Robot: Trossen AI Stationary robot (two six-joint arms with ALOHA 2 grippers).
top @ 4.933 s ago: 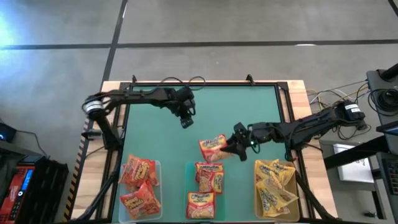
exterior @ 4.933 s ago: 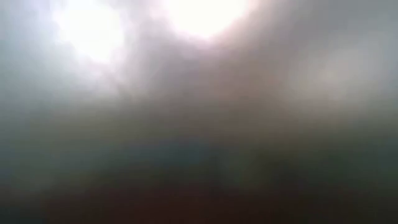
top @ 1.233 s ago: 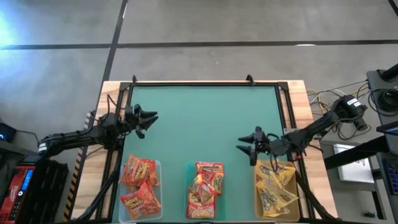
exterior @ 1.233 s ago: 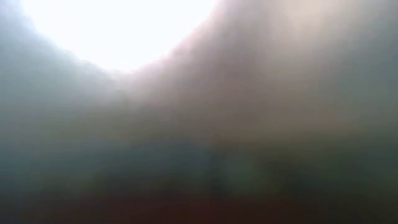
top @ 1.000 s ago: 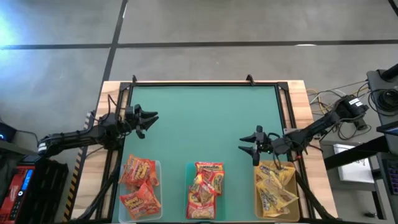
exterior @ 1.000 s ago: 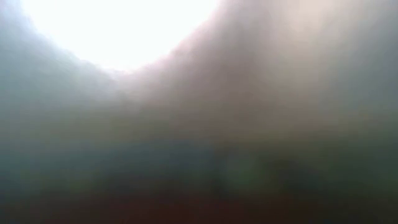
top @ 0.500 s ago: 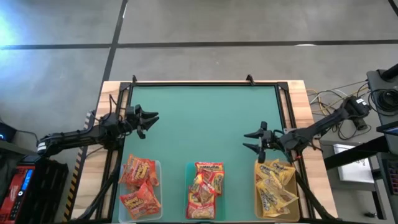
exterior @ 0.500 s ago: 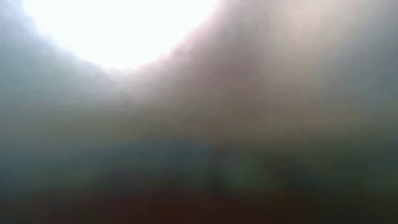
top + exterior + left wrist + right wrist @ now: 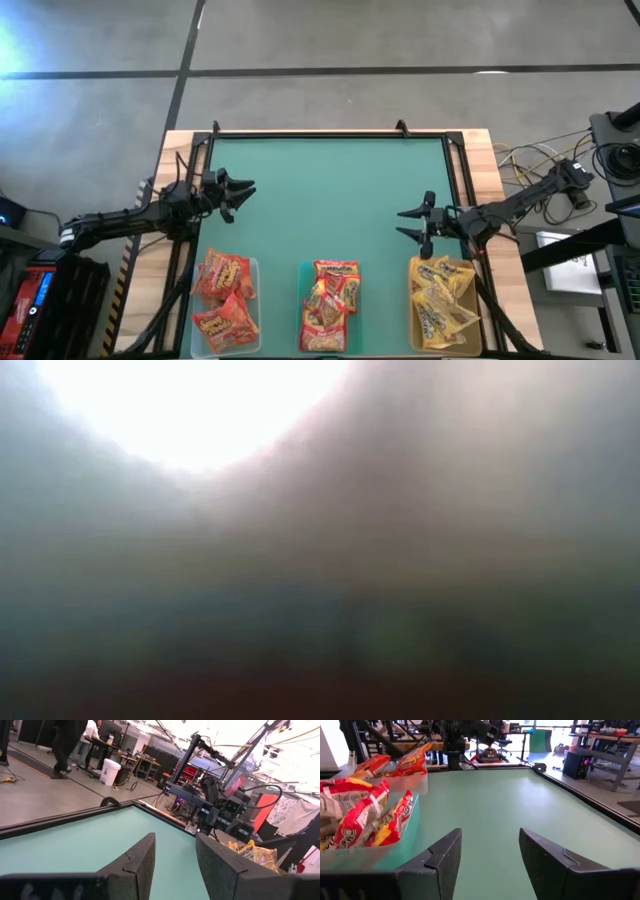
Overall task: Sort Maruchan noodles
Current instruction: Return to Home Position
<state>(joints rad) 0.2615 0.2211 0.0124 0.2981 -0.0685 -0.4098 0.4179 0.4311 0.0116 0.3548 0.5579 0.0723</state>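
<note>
High view, near edge first: three bins sit in a row along the 6 o'clock side of the green surface [image 9: 330, 180], and all the Maruchan noodles lie inside them. The orange packets [image 9: 224, 298] fill the clear bin [image 9: 254, 266] at 7 o'clock. The red packets [image 9: 328, 300] are heaped in the green bin [image 9: 301, 285] at 6 o'clock. The yellow packets [image 9: 440, 300] are piled in the orange bin [image 9: 411, 312] at 5 o'clock.

Just beyond the orange bin's far end, at about 4 o'clock, the right pincer [image 9: 402, 223] hangs over the bare surface, released and grasping nothing, its tips aimed toward 9 o'clock. Its wrist view shows the two dark fingers [image 9: 440, 857] spread with only green surface between them, the red packets [image 9: 362, 817] off to one side.

Farther back, at the 9 o'clock edge, the left pincer [image 9: 241, 198] is also released and empty, pointing toward 3 o'clock. Its fingers [image 9: 137, 857] stand apart in its wrist view.

The low view is a bright haze; nothing can be told from it.
</note>
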